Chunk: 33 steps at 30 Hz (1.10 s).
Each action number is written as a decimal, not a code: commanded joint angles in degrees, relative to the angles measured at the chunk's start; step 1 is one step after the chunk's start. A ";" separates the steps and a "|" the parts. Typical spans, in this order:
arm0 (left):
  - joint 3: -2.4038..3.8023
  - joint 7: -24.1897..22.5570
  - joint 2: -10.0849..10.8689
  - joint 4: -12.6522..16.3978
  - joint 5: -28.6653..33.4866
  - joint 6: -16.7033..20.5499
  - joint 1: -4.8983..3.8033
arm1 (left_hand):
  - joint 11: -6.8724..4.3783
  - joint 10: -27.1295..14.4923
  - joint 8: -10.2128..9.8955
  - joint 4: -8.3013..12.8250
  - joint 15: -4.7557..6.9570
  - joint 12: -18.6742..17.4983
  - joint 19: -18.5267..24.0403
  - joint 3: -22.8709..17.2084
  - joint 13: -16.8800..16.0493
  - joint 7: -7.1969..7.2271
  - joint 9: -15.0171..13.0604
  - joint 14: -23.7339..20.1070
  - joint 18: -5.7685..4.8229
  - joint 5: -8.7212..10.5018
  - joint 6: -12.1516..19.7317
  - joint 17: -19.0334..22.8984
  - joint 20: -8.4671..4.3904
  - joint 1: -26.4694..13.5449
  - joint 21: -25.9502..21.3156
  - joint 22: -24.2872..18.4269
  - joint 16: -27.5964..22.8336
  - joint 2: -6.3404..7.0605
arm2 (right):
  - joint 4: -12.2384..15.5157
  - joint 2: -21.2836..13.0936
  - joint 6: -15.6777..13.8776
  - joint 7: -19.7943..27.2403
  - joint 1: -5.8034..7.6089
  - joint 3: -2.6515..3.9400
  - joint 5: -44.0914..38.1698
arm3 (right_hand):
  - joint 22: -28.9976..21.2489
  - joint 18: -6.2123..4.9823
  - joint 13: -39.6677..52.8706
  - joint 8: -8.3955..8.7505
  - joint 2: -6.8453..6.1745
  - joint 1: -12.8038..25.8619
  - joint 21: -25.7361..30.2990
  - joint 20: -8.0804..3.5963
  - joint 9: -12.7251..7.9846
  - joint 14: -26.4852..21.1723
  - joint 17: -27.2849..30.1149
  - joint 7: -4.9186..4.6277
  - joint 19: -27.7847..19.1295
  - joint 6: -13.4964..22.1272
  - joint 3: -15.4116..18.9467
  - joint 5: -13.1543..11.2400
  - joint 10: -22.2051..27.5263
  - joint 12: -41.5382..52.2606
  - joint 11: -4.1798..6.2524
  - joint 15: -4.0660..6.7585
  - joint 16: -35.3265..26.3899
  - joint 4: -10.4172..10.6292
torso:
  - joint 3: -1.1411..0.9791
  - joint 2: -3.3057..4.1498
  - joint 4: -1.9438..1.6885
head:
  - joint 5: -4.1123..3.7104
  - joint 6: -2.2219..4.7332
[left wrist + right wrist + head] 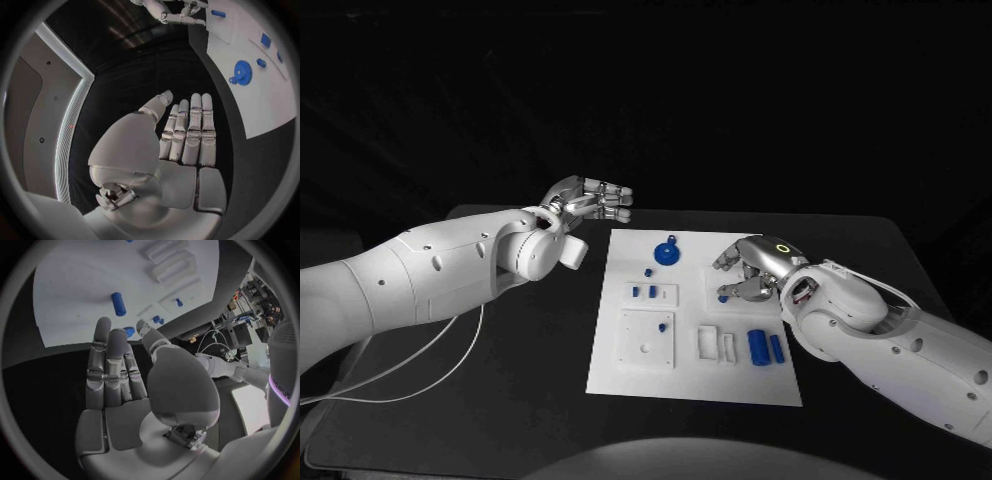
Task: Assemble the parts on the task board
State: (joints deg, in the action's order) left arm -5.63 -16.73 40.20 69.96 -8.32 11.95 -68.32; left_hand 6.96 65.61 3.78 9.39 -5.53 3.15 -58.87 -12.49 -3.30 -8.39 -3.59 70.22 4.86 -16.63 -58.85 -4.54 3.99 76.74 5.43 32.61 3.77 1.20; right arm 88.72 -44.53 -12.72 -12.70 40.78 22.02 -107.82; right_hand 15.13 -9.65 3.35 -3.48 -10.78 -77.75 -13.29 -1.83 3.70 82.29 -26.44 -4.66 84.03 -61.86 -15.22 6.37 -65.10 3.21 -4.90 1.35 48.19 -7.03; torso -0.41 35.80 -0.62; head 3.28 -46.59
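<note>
Both robot hands hold nothing, as far as I can see. My left robot hand (pixel 589 203) hangs above the bare table off the far left corner of the task board (pixel 625 375), fingers stretched out side by side and nothing in the palm (the left wrist view shows this well, with the palm (pixel 181 145) flat and the thumb apart). My right robot hand (pixel 754 265) sits low over the right side of the board, fingers extended and slightly parted (pixel 115 370), thumb off to one side; I see no part between them, though a small blue part (pixel 728 294) lies just beside the fingertips, and I cannot tell whether they touch it.

On the white board, a round blue disc with a knob (pixel 669 254) lies near the far edge. Nearer me, two short blue pegs (pixel 645 292) stand in a small white block. Two blue cylinders (pixel 764 347) lie side by side toward the near right, next to white slotted holders (pixel 717 343). A square white plate (pixel 648 339) rests left of them.
</note>
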 commanded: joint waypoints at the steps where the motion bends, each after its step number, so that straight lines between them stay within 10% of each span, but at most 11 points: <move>1: 0.03 -0.60 -0.08 0.05 -0.01 -0.85 -0.01 | -0.04 -0.17 -0.11 -0.33 0.14 0.24 -0.21 0.12 -0.06 -0.05 0.01 -0.35 -0.25 0.36 0.05 0.00 0.24 0.03 -0.20 0.06 -0.14 0.27 | -0.72 0.27 3.86 -0.20 -0.25 -0.09 -1.33 | -0.15 0.12 0.05 -0.10 -0.11 -0.08 -0.39 0.38 -0.05 0.16 0.07 -0.23 2.11 0.22 -0.19 0.15 -0.46 0.18 0.19 -0.28 -0.28 0.11 | 0.02 0.05 -0.11 | -0.11 -0.14; 33: 0.00 -0.47 0.27 0.04 0.00 -0.95 -0.01 | -0.05 -0.16 -0.11 -0.62 0.15 0.24 -0.48 0.20 -0.05 -0.03 0.01 -0.33 -0.27 0.40 -0.01 -0.01 0.24 -0.07 -0.81 0.33 -0.14 0.03 | -2.52 1.57 5.49 -1.76 -1.35 -0.54 -3.48 | 1.63 1.95 0.04 -0.17 2.09 3.31 -2.47 -1.72 0.02 0.36 -0.80 -0.71 1.18 -6.45 -16.80 -3.62 -8.61 0.16 2.42 1.40 0.29 0.88 | 0.07 0.00 -0.06 | 0.03 -0.66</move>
State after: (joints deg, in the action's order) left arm -5.66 -16.71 40.51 69.93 -8.32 11.77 -68.30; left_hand 6.95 65.61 3.78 9.23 -5.53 3.15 -59.09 -12.33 -3.30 -8.39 -3.59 70.22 4.86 -16.63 -58.85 -4.54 4.20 76.74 4.97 32.87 3.77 1.20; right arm 86.27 -43.09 -7.79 -13.98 39.56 21.56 -110.15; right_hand 16.71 -8.59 3.33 -3.48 -9.25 -74.40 -15.86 -3.22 3.70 82.56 -27.19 -5.34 83.97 -67.94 -31.73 3.11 -73.43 3.21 -2.36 2.43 48.24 -6.16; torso -0.34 35.80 -0.65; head 3.34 -47.18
